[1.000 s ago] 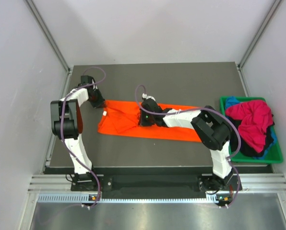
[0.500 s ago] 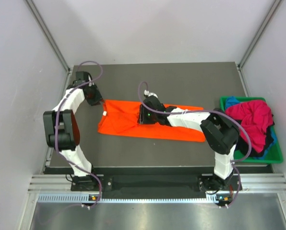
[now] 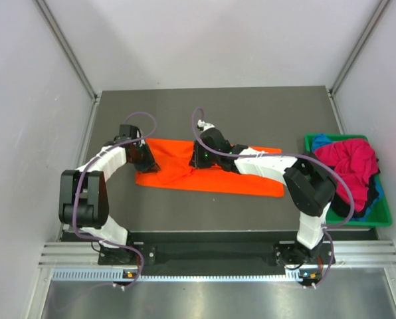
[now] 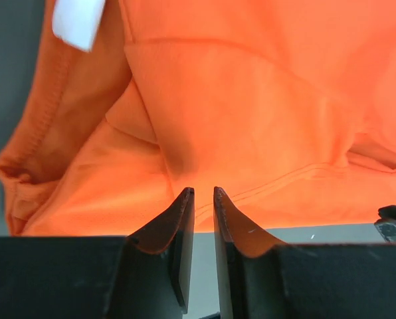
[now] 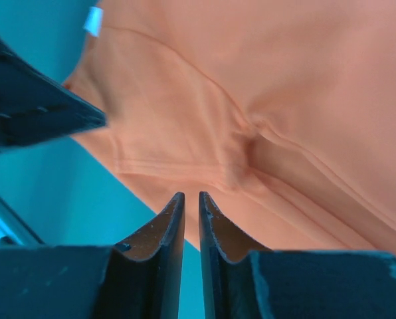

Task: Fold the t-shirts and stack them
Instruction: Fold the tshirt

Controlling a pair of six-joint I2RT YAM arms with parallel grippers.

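The orange t-shirt [image 3: 238, 174] lies in a long folded strip across the table's middle. Its white label [image 4: 78, 20] shows near the collar end. My left gripper [image 3: 151, 162] sits low at the shirt's left end. In the left wrist view its jaws [image 4: 201, 191] stand a narrow gap apart, with nothing between them and the cloth [image 4: 251, 113] just beyond the tips. My right gripper [image 3: 199, 158] rests over the shirt left of centre. It [image 5: 192, 195] is also slightly open and empty, with cloth [image 5: 284, 100] ahead. The magenta-red t-shirt [image 3: 349, 163] and the blue t-shirt [image 3: 321, 141] lie bunched in the bin.
The green plastic bin [image 3: 384, 218] stands at the table's right edge, with some dark cloth [image 3: 341, 207] in it too. White walls enclose the table on three sides. The left gripper's dark body [image 5: 32, 100] shows close by in the right wrist view.
The left arm drew back nearer over the shirt's left end and rose slightly. Both grippers opened from shut and narrowed again. The right gripper edged slightly farther.
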